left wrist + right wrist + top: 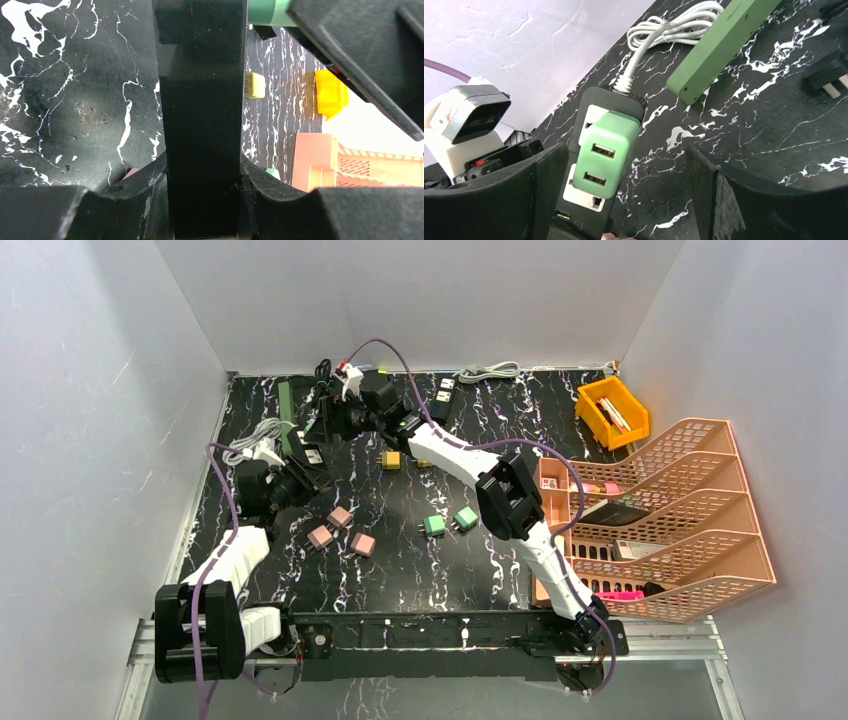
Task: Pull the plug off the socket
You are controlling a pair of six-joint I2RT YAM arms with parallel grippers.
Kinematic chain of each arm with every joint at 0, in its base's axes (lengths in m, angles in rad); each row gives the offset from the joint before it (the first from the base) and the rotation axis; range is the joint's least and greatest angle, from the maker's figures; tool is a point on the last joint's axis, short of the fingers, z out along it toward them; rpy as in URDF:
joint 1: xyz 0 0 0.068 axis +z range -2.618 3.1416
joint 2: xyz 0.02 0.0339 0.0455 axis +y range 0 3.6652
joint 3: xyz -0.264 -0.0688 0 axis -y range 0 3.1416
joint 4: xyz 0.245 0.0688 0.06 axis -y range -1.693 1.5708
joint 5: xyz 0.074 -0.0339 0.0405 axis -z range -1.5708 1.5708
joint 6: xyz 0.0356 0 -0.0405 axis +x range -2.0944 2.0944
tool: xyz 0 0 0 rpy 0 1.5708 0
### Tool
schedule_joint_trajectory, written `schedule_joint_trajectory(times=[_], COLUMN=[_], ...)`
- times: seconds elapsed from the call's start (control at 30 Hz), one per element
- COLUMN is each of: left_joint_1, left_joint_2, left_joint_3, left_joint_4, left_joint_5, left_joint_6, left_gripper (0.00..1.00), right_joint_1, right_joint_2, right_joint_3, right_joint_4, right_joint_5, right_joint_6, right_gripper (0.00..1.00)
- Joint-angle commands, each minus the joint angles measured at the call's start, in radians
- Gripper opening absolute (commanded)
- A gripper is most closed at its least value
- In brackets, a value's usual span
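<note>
A green two-port USB plug (606, 155) sits in a black power strip (589, 215) with white socket faces. My right gripper (624, 200) is open. The plug lies between its fingers, close to the left finger (499, 200) and far from the right one (744, 200). My left gripper (202, 200) is shut on the black strip (202, 125), with both jaws pressed on its sides. The plug's green edge (267, 12) shows at the top of the left wrist view. In the top view both grippers, left (300, 465) and right (345, 420), meet at the table's far left.
A green power strip (724, 45) and a coiled white cord (674, 25) lie just beyond the plug. Small pink (340, 517), green (434, 526) and yellow (392, 460) plugs lie mid-table. A yellow bin (612, 412) and orange trays (650, 520) stand at the right.
</note>
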Motion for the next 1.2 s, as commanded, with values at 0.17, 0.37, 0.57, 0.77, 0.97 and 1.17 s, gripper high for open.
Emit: schedule_joint_trajectory(times=[0.17, 0.37, 0.57, 0.77, 0.97, 1.17], left_joint_1=[-0.039, -0.044, -0.044, -0.028, 0.039, 0.077], left_joint_2=[-0.046, -0.042, -0.044, -0.03, -0.013, 0.008], left_joint_3=[0.038, 0.038, 0.042, 0.037, 0.037, 0.042], left_joint_4=[0.065, 0.059, 0.032, -0.039, -0.077, -0.089], left_joint_5=[0.024, 0.016, -0.016, -0.085, -0.087, -0.076], left_joint_6=[0.051, 0.055, 0.056, 0.016, -0.021, -0.037], left_gripper=[0.0, 0.0, 0.0, 0.0, 0.0, 0.0], right_joint_1=[0.003, 0.002, 0.001, -0.044, -0.001, 0.135], right_joint_2=[0.033, 0.042, -0.007, -0.076, -0.141, -0.221], right_joint_3=[0.104, 0.131, 0.09, -0.029, 0.022, -0.03], right_joint_4=[0.063, 0.033, -0.013, 0.18, -0.081, -0.158], right_joint_5=[-0.055, -0.065, -0.047, -0.23, -0.005, 0.394], right_joint_6=[0.06, 0.067, 0.02, 0.156, -0.1, -0.421], right_gripper=[0.7, 0.0, 0.0, 0.0, 0.0, 0.0])
